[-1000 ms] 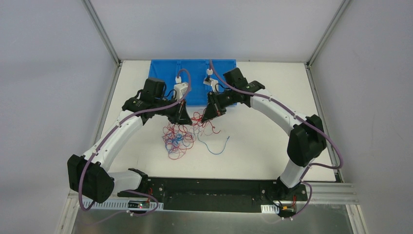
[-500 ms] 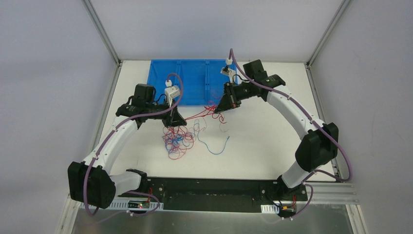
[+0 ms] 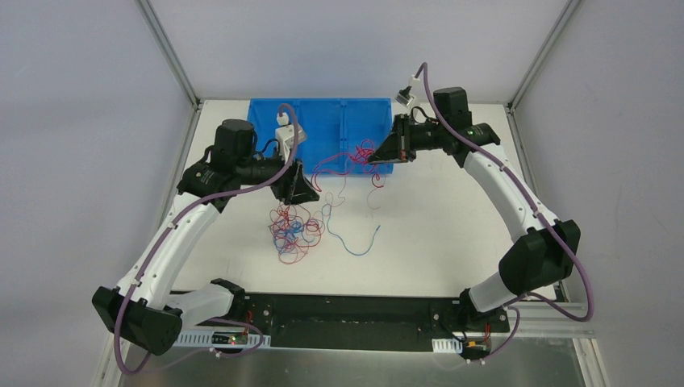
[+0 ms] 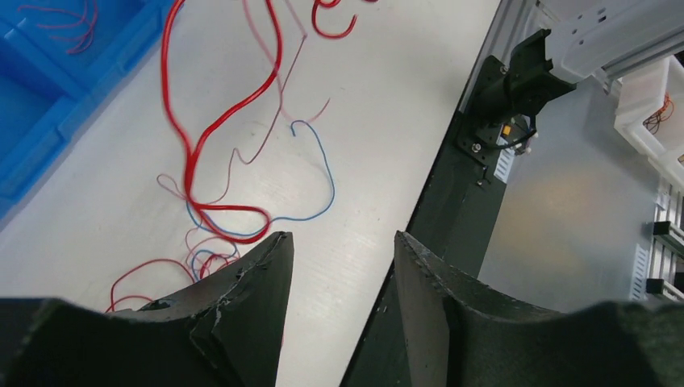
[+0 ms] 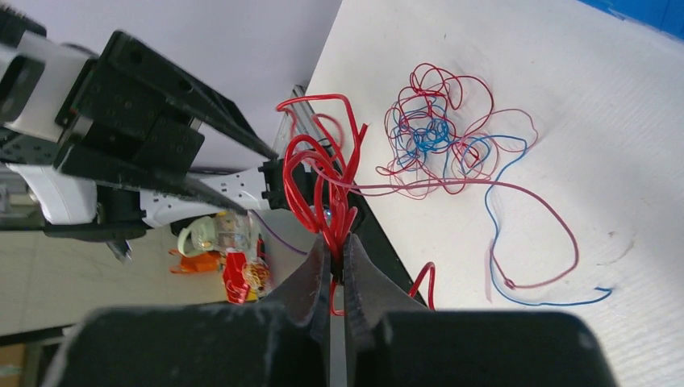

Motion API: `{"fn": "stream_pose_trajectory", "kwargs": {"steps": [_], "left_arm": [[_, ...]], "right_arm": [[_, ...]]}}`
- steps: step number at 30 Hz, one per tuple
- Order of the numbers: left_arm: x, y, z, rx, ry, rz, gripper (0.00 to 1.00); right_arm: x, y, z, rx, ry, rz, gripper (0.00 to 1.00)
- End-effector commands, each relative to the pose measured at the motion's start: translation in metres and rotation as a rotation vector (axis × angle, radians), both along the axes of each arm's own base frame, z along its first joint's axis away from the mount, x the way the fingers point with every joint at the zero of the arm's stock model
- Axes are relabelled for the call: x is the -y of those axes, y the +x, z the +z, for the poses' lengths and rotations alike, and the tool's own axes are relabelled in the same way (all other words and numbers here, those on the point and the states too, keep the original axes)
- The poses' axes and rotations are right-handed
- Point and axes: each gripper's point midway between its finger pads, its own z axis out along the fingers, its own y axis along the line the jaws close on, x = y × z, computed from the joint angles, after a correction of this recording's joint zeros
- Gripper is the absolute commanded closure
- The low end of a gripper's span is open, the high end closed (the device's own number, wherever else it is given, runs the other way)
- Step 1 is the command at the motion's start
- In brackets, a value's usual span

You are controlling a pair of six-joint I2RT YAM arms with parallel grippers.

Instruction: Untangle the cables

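The cables lie as a red and blue tangle (image 3: 292, 230) on the white table; it also shows in the right wrist view (image 5: 427, 129). My right gripper (image 3: 379, 155) is shut on a bunch of red cables (image 5: 323, 177) and holds it in the air by the front edge of the blue bin (image 3: 323, 133). Strands (image 3: 331, 165) trail from it down to the tangle. My left gripper (image 3: 298, 191) hovers well above the tangle's far side. In its wrist view it (image 4: 342, 242) is open and empty, with a red cable (image 4: 189, 137) and a blue one (image 4: 323, 185) ahead of it.
A loose blue cable (image 3: 359, 242) lies right of the tangle. A few red strands lie inside the bin (image 4: 32, 97). The black base rail (image 3: 347, 310) runs along the near table edge. The left arm (image 5: 137, 105) shows beyond the held bunch.
My right gripper has moved up and to the back right with the red bunch, drawing strands out of the tangle. My left gripper has risen higher above the tangle.
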Motion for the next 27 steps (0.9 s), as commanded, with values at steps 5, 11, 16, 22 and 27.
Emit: {"fn": "stream_pose_trajectory", "kwargs": {"steps": [5, 11, 16, 22, 27], "left_arm": [[0.04, 0.031, 0.021, -0.056, -0.131, -0.013, 0.5], [0.056, 0.052, 0.014, -0.144, -0.201, 0.033, 0.47], [0.063, 0.055, 0.018, -0.187, -0.258, 0.029, 0.5], [0.063, 0.051, 0.021, -0.191, -0.272, 0.021, 0.95], [0.046, 0.041, 0.035, -0.147, -0.248, 0.034, 1.0]], "right_arm": [[-0.018, -0.016, 0.027, -0.007, 0.08, -0.03, 1.0], [-0.021, -0.027, 0.021, -0.009, 0.064, -0.002, 1.0], [-0.025, -0.031, 0.018, -0.01, 0.056, 0.013, 1.0], [-0.024, -0.028, 0.011, -0.012, 0.038, 0.005, 1.0], [0.01, -0.017, -0.021, -0.018, -0.059, -0.04, 1.0]]}}
